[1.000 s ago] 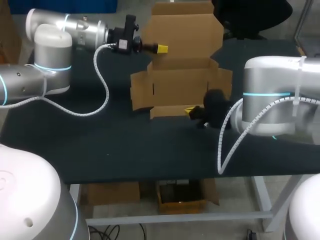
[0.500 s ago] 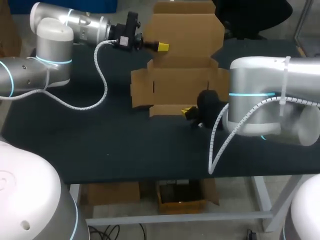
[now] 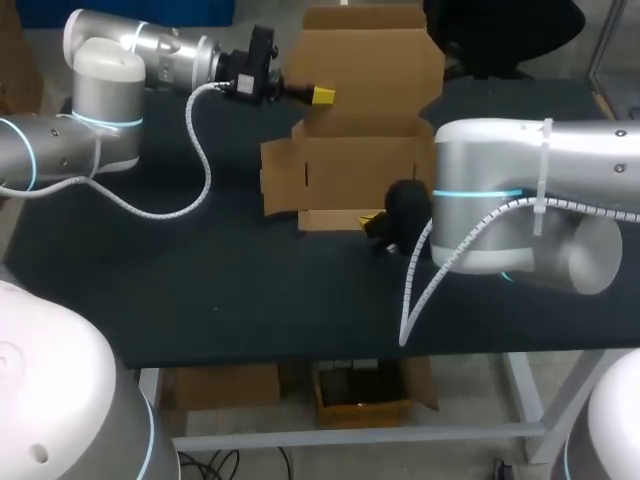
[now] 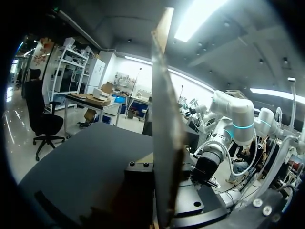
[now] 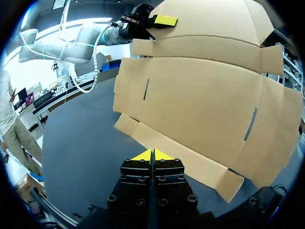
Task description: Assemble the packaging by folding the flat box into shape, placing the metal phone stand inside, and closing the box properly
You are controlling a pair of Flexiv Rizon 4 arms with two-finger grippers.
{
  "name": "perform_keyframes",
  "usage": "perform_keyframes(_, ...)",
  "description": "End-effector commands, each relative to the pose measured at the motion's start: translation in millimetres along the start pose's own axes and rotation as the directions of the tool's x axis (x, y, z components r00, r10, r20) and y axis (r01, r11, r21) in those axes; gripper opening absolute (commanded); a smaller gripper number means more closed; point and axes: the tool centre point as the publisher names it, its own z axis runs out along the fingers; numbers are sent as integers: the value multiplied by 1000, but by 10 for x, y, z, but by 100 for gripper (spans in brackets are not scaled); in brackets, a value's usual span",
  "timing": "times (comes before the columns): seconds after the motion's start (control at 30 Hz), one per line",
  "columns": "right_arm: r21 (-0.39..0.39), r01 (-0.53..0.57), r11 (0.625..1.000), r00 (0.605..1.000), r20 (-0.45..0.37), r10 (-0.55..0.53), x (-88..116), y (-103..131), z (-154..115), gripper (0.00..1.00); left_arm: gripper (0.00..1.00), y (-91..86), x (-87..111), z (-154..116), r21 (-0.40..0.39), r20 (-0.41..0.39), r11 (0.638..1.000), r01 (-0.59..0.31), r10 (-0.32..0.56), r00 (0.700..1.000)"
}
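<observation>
The flat brown cardboard box [image 3: 360,170] lies at the back middle of the dark table, its rear panel tilted up. My left gripper [image 3: 322,96] is shut on the left edge of that raised panel. In the left wrist view the panel [image 4: 162,119] stands edge-on, rising from between the fingers. My right gripper [image 3: 375,222] is shut, its yellow tips [image 5: 151,153] together at the edge of the box's front flap [image 5: 181,152], with nothing seen between them. The right wrist view shows the box [image 5: 205,95] spread ahead, with the left gripper [image 5: 164,20] at its far corner. No metal phone stand is in view.
The dark table [image 3: 200,290] stretches bare in front of and to the left of the box. My right arm's thick silver link [image 3: 530,200] hangs over the table's right half, hiding the box's right side flap.
My right arm has swung to the left, and its gripper has slid a little left along the front flap. The left arm has shifted slightly while keeping its hold on the panel.
</observation>
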Motion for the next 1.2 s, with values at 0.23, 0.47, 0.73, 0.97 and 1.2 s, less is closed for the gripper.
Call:
perform_keyframes(0.23, -16, -26, 1000, 993, 116, 27, -13, -111, 166, 0, 0, 31, -63, 7, 3, -56, 1000, -1, 1, 998)
perform_keyframes(0.47, -24, -58, 998, 991, 119, 61, -66, -156, 239, 0, 0, 35, -35, 14, 4, -60, 1000, -5, 6, 998)
perform_keyframes(0.73, -32, -73, 997, 990, 120, 76, -98, -161, 298, 0, 0, 41, -25, 17, 4, -57, 1000, -4, 4, 998)
perform_keyframes(0.97, -36, -90, 995, 989, 116, 93, -128, -189, 358, 0, 0, 41, -25, 17, 4, -57, 1000, -4, 4, 998)
perform_keyframes(1.2, -40, -102, 994, 988, 117, 106, -141, -209, 397, 0, 0, 41, -25, 17, 4, -57, 1000, -4, 4, 998)
